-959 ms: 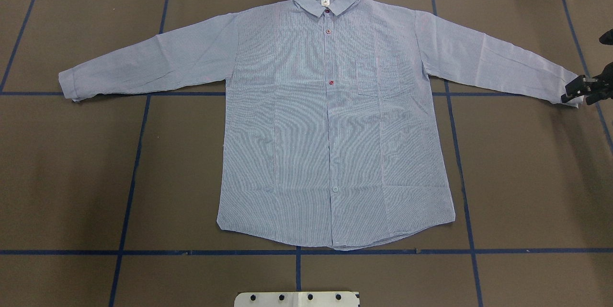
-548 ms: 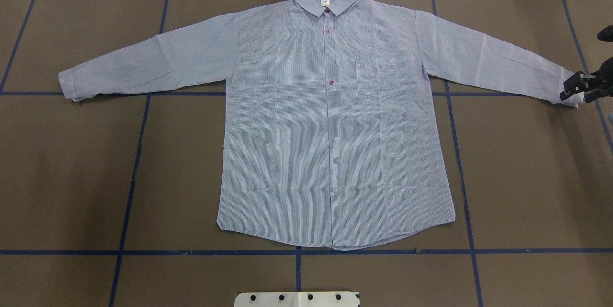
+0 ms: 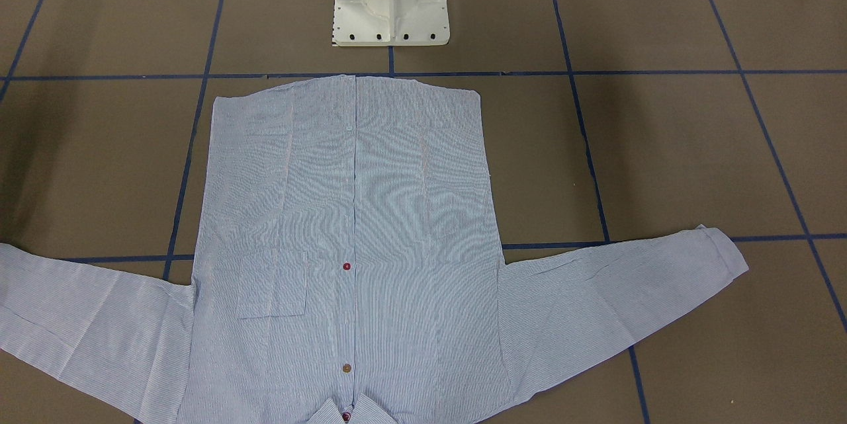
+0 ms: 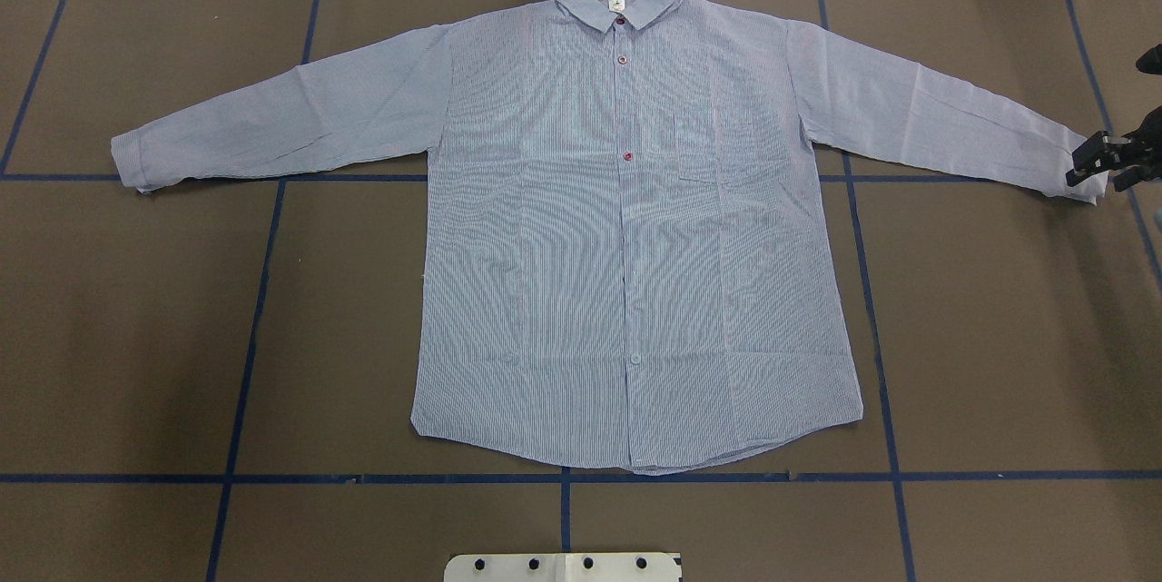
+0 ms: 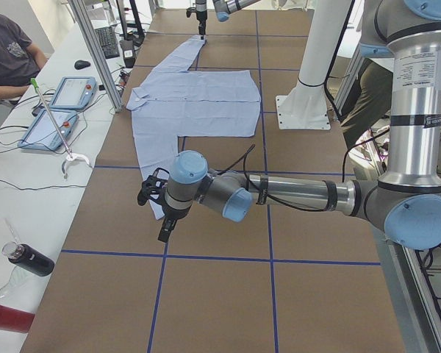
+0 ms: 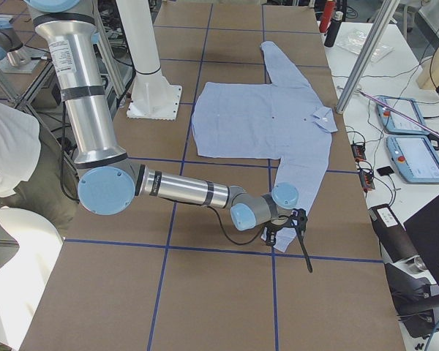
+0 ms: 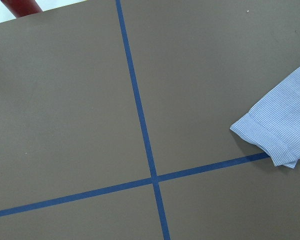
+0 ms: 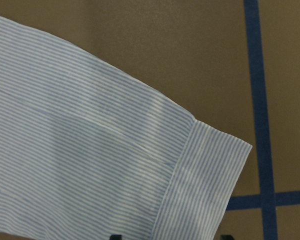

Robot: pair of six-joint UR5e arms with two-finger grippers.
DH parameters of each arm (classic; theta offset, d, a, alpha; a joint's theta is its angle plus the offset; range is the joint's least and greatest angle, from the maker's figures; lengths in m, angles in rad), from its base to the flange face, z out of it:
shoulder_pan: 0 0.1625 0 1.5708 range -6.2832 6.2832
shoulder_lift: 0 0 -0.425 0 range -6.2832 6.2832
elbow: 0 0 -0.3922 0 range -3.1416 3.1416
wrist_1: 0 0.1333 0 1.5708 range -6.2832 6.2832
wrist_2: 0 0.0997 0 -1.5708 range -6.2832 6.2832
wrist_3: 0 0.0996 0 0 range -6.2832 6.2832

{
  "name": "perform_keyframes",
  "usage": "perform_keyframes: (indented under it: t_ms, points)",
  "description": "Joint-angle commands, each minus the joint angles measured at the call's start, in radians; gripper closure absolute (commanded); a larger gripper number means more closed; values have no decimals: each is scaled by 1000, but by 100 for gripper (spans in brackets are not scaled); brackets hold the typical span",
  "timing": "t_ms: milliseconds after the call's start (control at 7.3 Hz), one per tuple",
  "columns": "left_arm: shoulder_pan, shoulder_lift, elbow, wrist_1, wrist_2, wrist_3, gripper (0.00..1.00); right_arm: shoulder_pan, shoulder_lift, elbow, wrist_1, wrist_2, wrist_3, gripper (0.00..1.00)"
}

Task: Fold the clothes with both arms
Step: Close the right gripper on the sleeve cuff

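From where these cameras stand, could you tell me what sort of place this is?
Most likely a robotics lab workcell: the brown table is taped into a blue grid, the left arm and right arm reach over it, and teach pendants lie on a side bench beside a seated operator.

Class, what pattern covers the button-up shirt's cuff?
Fine blue-and-white stripes on the cuff; clearest in right wrist view.

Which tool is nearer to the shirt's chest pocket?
Right. The right tool is at the cuff of the sleeve on the chest pocket side; the left tool is past the opposite cuff, across the whole shirt.
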State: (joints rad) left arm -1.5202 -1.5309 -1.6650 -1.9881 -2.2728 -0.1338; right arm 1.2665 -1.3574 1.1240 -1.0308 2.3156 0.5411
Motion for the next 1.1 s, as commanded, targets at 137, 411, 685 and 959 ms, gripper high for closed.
perform_keyframes:
  t_ms: [137,411,685,959]
  points:
    - [0,0,-2,0,-1,-1,0,1,9,-3,-31,-16,2,39]
    - [0,0,-2,0,1,-3,0,-1,9,-16,-34,-21,3,39]
    - [0,0,-4,0,-1,-3,0,-1,7,-19,-34,-21,3,39]
    - [0,0,-9,0,1,-4,0,-1,0,-18,-32,-19,5,39]
